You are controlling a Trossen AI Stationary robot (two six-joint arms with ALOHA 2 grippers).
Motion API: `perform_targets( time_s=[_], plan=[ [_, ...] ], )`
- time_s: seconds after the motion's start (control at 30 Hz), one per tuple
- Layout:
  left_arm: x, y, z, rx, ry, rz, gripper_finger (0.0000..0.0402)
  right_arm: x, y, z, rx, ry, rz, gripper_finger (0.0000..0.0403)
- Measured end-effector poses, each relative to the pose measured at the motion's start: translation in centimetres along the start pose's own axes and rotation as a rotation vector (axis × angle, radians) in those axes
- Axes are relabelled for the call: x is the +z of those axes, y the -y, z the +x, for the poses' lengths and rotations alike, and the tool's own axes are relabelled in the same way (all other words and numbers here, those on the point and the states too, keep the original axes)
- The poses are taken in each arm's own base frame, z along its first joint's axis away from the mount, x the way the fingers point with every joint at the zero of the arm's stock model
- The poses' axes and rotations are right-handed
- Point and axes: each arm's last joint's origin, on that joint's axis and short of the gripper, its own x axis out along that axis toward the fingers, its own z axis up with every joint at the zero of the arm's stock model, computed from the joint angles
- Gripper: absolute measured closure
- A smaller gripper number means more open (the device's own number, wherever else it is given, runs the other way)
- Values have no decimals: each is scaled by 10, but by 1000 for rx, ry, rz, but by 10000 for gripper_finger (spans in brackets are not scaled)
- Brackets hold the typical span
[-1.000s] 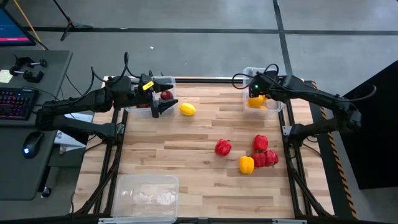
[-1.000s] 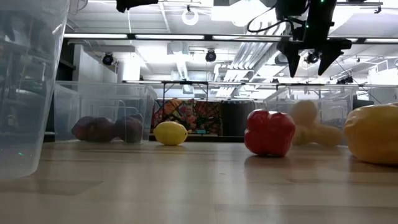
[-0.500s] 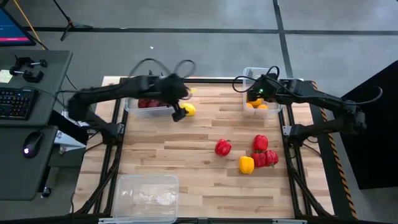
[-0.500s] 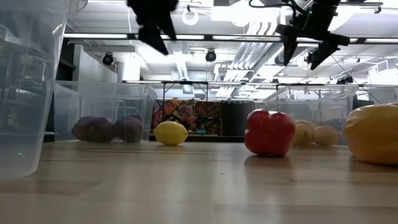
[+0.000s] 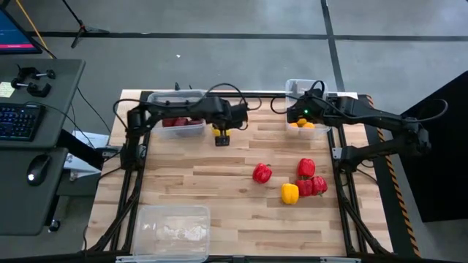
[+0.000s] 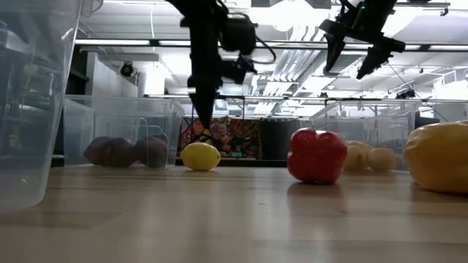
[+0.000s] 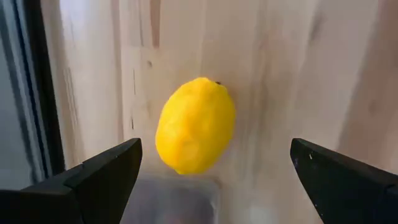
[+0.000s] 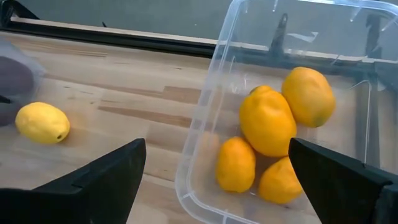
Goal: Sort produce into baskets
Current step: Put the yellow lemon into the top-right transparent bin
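2 wide-spread fingers of the left gripper (image 7: 214, 180) hang empty above the lone lemon (image 7: 195, 125) on the table, beside the maroon-fruit basket (image 5: 175, 126); the pick begins, so it must descend and close; the right gripper (image 8: 217, 186), open and empty, waits over the basket of orange-coloured fruit.

Under me lies the pale butcher-block wooden bench (image 5: 219, 186), dark-framed. Off to my left stands a grey side desk (image 5: 29, 146) carrying a black keyboard (image 5: 18, 120) and a dark computer mouse (image 5: 36, 169). Grey floor (image 5: 241, 51) stretches beyond.
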Motion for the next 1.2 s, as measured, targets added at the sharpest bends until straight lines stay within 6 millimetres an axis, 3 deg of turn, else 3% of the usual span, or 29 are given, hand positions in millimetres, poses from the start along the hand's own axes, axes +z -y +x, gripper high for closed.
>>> perform_targets(
  time_s=[0.23,0.77,0.9,1.0,1.1,1.2],
  plan=[
    [10,2,37,124,-83,48,5,-2,-3,-2,10,20,-7,20],
    [15,14,93,81,-219,151,5,-8,-11,-7,63,26,-30,20],
    [15,14,94,88,-220,152,8,-8,-11,-7,61,29,-20,20],
    [15,13,90,85,-210,138,32,-7,-11,-7,51,44,-6,20],
    [15,11,82,94,-174,106,87,-7,-10,-7,50,44,-12,20],
    [18,5,59,75,-65,44,157,-7,-10,-8,48,43,-14,20]
  ],
)
